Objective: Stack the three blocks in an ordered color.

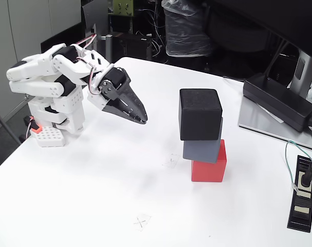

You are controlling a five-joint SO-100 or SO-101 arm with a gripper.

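Note:
Three cubes stand stacked on the white table right of centre in the fixed view: a red block (208,167) at the bottom, a slate grey block (202,147) on it, and a black block (199,113) on top. The upper two sit shifted a little left of the red one. My gripper (141,119) hangs at the left, folded back near the arm's base, well clear of the stack. Its black fingers lie together with nothing between them.
A long black power brick (279,100) rests on a monitor foot (258,122) at the right. A black power strip (303,193) with a plugged cable lies at the right edge. A small white perforated block (47,136) sits by the arm's base.

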